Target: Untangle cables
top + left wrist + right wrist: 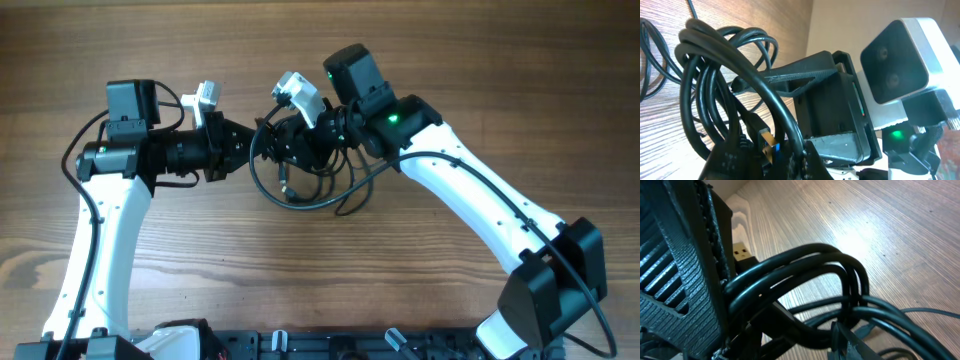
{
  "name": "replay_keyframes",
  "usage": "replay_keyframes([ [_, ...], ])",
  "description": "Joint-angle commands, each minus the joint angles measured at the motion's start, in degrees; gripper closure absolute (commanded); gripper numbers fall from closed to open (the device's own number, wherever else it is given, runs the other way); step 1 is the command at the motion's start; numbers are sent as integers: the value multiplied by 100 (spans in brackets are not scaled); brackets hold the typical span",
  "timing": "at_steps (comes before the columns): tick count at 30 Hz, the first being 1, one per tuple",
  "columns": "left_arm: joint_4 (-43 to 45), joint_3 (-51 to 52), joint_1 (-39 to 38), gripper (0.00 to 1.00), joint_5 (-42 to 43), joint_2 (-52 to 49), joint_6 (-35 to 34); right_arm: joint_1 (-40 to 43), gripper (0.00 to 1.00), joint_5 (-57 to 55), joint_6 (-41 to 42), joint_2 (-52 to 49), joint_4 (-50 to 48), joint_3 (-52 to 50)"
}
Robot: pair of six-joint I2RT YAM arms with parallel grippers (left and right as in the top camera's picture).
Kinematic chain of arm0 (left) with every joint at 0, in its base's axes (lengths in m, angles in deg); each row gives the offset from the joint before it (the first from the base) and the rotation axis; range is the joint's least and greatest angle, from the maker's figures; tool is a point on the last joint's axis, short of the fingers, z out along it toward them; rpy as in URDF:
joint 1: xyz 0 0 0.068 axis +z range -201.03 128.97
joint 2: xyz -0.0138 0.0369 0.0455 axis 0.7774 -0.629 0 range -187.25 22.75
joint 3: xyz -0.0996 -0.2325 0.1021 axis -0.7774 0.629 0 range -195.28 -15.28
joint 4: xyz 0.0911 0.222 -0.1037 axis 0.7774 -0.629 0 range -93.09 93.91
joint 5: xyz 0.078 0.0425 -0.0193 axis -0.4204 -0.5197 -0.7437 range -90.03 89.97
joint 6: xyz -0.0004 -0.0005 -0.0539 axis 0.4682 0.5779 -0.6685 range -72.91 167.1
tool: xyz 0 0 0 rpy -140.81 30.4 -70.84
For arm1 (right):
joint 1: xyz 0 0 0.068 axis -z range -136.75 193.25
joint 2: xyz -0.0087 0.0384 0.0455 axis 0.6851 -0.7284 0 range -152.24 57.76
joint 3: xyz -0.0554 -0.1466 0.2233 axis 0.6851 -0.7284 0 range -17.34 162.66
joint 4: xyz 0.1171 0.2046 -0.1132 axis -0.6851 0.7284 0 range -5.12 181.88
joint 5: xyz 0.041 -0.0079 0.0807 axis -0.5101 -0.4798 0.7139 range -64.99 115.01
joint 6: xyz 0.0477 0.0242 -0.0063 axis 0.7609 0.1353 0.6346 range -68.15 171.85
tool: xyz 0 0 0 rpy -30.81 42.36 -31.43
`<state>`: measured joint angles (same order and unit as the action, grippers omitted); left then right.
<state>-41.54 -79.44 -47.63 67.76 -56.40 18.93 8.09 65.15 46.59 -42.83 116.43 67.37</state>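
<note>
Pulling a tangle apart, it seems: overhead, left claw and right claw meet over the cables toward the far edge of the table, loops stretched left-right, sagging toward the near edge. Left wrist: coils arch upward; that claw's grip cannot be told. Right wrist: claw partly open at cords beside a plug. Next: separate gently.
</note>
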Motion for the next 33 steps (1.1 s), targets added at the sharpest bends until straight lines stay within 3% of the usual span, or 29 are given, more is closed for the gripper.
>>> replay_keyframes([
  [1,-50,-70,-105,96,249,2,70,-68,54,647,52,63,-234,28],
  [5,-46,-70,-105,96,584,2,46,-195,55,581,-76,-48,-240,28],
  [9,-48,-70,-105,96,935,2,50,-238,61,586,-42,-157,-291,28],
  [15,48,-70,-98,96,931,2,50,-186,83,385,492,-157,-348,28],
  [19,83,-70,-98,96,855,2,76,0,89,297,848,-157,-229,31],
  [27,81,-70,-98,96,48,2,74,538,95,-256,1480,-153,289,31],
  [33,-81,-68,-101,96,-1360,2,74,704,95,-734,1943,-151,533,31],
])
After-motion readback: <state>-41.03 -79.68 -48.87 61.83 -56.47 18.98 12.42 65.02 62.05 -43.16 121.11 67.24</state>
